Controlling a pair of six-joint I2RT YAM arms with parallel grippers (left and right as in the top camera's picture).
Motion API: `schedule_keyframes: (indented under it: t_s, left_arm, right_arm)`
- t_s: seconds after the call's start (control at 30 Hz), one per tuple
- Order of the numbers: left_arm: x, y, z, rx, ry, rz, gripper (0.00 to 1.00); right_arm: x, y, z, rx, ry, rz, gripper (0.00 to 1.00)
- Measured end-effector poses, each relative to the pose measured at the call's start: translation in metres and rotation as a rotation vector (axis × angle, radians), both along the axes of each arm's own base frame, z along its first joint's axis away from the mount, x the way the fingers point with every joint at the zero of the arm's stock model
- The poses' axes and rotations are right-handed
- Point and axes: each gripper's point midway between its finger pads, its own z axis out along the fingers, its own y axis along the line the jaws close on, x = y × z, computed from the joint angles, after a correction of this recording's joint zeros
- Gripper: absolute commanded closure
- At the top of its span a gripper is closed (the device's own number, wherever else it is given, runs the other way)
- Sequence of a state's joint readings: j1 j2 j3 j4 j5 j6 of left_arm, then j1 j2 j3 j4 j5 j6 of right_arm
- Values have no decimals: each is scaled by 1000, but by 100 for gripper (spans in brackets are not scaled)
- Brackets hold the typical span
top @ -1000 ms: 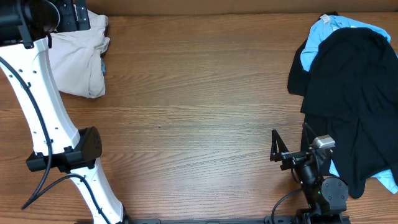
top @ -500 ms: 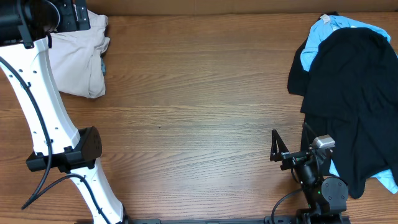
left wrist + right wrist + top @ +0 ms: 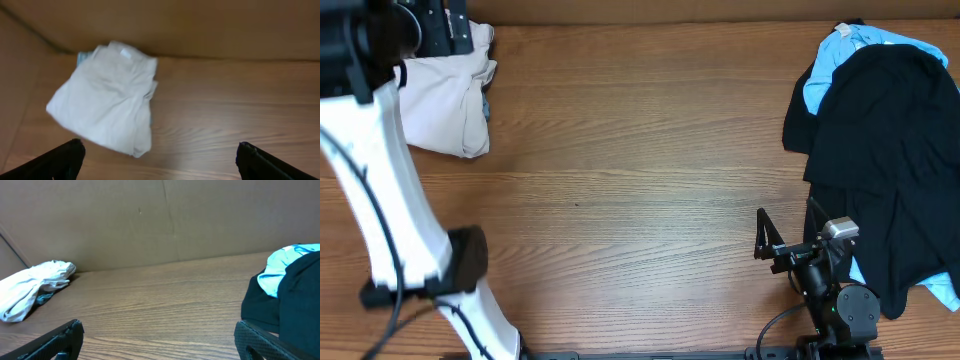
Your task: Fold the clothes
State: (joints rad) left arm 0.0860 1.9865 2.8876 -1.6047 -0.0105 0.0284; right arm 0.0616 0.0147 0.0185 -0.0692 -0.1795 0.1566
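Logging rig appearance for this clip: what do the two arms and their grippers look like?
The left arm has white links, black joint housings and a black cable running along it. The right arm looks all black, with a small silver block on top and a thin cord at its base. The left gripper and right gripper both have slim, dark, tapering fingers.

A big brown wooden table (image 3: 640,190) with wavy grain lines fills most of the view from above, and a plain brown wall (image 3: 150,220) with a thin upright seam stands along its far edge, in soft even light.
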Motion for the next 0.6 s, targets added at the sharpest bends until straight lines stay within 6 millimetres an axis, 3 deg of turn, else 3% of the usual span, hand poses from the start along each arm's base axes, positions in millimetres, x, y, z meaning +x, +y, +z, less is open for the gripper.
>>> schedule_keyframes:
  t_s: [0.13, 0.27, 0.37, 0.43, 0.5, 0.6]
  left_arm:
    - [-66, -43, 69, 3, -187, -107, 0]
    - [-138, -50, 121, 3, -362, -139, 0]
    - [-178, -48, 130, 5, -397, -137, 0]
    - [-199, -47, 121, 5, -366, -136, 0]
    - [-209, -45, 115, 9, -351, -130, 0]
    - [-202, -43, 110, 16, -364, -117, 0]
  right_arm:
    - [0, 0, 0, 0, 0, 0, 0]
    - [0, 0, 0, 0, 0, 0, 0]
    - [0, 0, 0, 0, 0, 0, 0]
    - [0, 0, 0, 0, 0, 0, 0]
    - [0, 0, 0, 0, -1, 1, 0]
    - [0, 0, 0, 0, -1, 0, 0]
